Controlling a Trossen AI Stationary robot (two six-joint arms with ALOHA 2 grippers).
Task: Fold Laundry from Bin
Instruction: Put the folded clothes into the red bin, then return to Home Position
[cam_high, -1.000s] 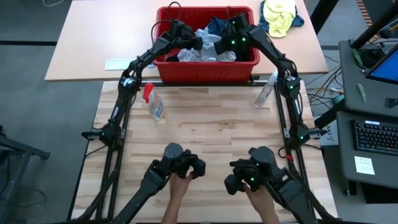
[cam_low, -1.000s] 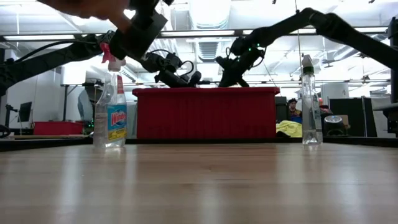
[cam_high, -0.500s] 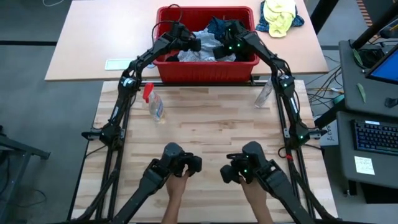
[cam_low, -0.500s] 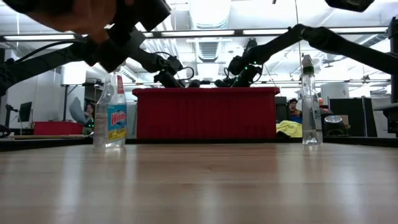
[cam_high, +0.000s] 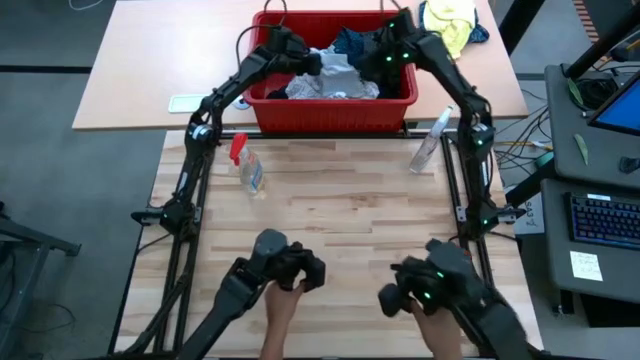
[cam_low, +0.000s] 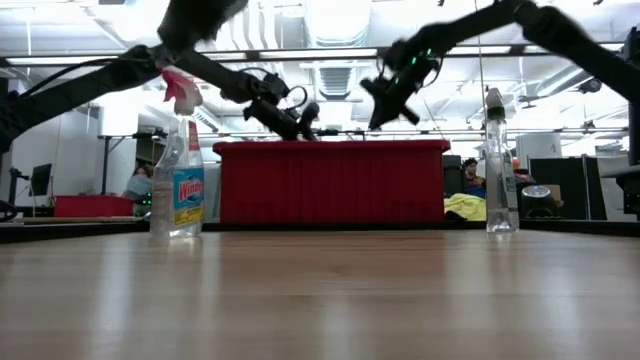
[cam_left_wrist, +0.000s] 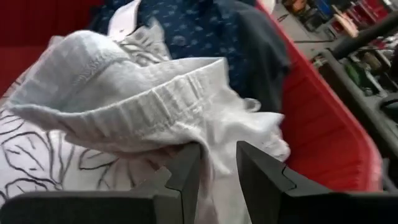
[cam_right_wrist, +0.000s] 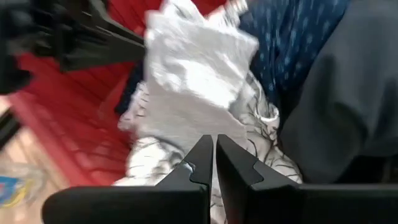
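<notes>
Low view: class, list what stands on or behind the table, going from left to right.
Spray bottle with blue label → red bin → yellow cloth → clear bottle.

bin (cam_left_wrist: 323, 124) far end in view from overhead

— Where do you see from?
— Straight down from overhead; level across the table from its near edge; close in from my wrists.
— Shared?
— All meet at the far red bin (cam_high: 335, 100).
</notes>
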